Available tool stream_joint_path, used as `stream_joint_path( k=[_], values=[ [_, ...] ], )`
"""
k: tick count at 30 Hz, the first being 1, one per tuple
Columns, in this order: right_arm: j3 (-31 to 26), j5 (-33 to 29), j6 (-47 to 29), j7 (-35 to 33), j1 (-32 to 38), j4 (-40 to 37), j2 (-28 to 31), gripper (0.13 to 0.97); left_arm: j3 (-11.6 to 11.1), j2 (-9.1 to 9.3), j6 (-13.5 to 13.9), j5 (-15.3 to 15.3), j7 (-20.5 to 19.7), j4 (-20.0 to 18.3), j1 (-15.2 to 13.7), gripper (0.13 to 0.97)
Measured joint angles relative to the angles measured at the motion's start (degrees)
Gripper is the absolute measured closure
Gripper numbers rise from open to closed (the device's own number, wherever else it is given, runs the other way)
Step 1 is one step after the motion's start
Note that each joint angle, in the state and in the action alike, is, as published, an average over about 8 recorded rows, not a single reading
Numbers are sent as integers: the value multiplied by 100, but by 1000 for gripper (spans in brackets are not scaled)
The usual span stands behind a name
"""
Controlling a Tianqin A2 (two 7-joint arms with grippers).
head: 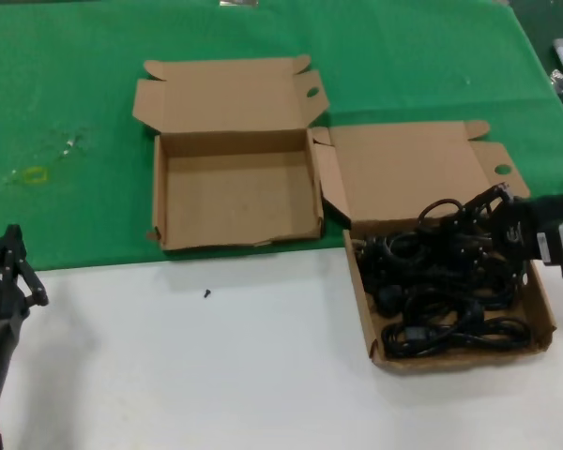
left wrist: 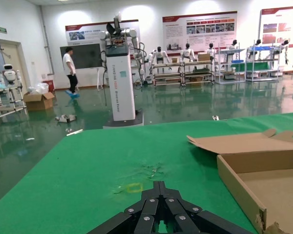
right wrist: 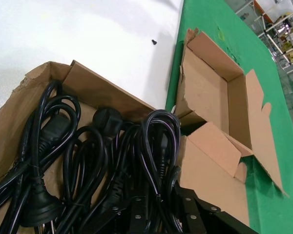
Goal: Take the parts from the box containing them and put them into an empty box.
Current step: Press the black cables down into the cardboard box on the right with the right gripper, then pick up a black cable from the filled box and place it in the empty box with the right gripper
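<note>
The right pincer [head: 479,220] reaches in from the side over the box of cords [head: 542,323], its fingers closing on a looped black power cord [head: 438,214] atop the tangled pile, too knotted to count. The left pincer [head: 7,267], fingers together, waits high over the desk [head: 188,366]. The empty box [head: 159,202] lies open on green cloth [head: 66,84]. No writing is legible.

Right tool [head: 483,217] partly buried among the power cords [head: 441,291], fingertips hidden, grip impossible to judge. Left tool [head: 7,267] cut off by the picture edge. Tiny dark speck [head: 206,293] on the counter below the empty box [head: 236,187], too small to identify.
</note>
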Motion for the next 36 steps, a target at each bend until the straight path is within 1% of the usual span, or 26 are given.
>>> stream_joint_path(
  k=[9,21,28,36],
  values=[
    [42,9,-24,441,37,261,128,877,0,0,0,0,0,0,0,954],
    [97,47,-31,1148,340,618,138,879,0,0,0,0,0,0,0,954],
    [58,12,128,1363,488,798,-82,880,0,0,0,0,0,0,0,954],
    [-129,-98,476,1563,563,985,-647,880,0,0,0,-1,0,0,0,954]
  ],
)
